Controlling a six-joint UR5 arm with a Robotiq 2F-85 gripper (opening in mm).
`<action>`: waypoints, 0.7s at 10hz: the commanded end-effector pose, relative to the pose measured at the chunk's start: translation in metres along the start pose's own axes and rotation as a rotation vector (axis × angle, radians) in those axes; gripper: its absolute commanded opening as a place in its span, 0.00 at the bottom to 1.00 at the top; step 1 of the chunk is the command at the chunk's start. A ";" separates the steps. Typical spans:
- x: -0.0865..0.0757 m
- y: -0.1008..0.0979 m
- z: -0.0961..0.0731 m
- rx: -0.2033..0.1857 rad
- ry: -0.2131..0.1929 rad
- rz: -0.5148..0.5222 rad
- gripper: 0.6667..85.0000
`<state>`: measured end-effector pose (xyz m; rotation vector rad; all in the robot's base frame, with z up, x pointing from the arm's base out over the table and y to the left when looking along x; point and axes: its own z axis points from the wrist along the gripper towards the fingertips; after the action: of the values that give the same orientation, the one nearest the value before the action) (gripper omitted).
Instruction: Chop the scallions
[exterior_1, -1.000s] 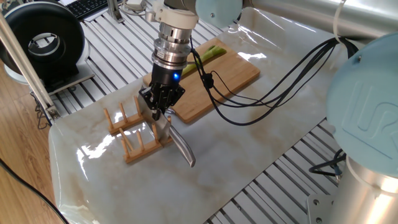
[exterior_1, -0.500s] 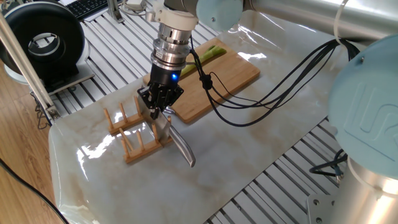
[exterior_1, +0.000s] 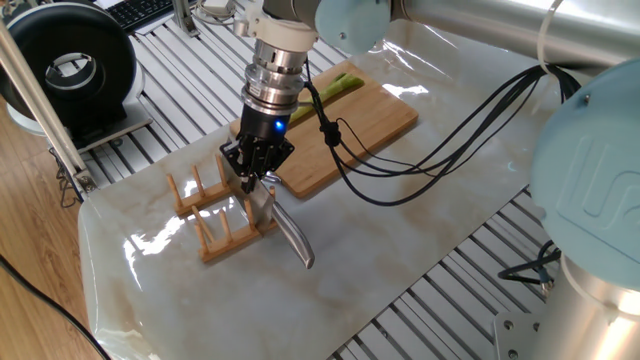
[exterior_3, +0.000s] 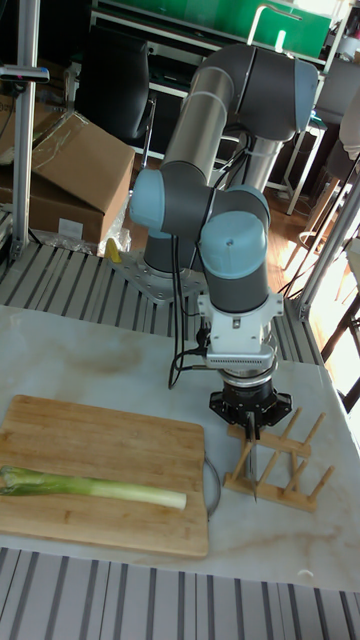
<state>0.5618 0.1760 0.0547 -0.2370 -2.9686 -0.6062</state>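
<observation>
The claw (exterior_1: 256, 176) hangs at a tilt over the wooden rack (exterior_1: 222, 214) at the near end of the desk (exterior_1: 380, 250), its fingers pinched onto the knife (exterior_1: 283, 228), whose metal runs out from under it and rests against the rack's pegs. It has hold of the knife by the blade, not the handle. The scallions (exterior_3: 92, 486) lie whole and uncut on the cutting board (exterior_3: 100, 440), well off to one side of the claw, with the board's edge just beside the rack. So, to my eye, this is the fetching of the tool; no chopping has begun. Next the claw needs to lift the knife clear of the pegs without snagging, carry it across to the board, and line the blade across the stalk.
</observation>
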 end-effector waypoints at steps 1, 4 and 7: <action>0.005 0.001 -0.005 -0.014 0.008 -0.002 0.21; 0.006 0.002 -0.001 -0.015 0.005 0.000 0.21; 0.005 0.001 0.000 -0.010 -0.002 -0.001 0.21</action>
<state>0.5557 0.1762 0.0540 -0.2280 -2.9671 -0.6075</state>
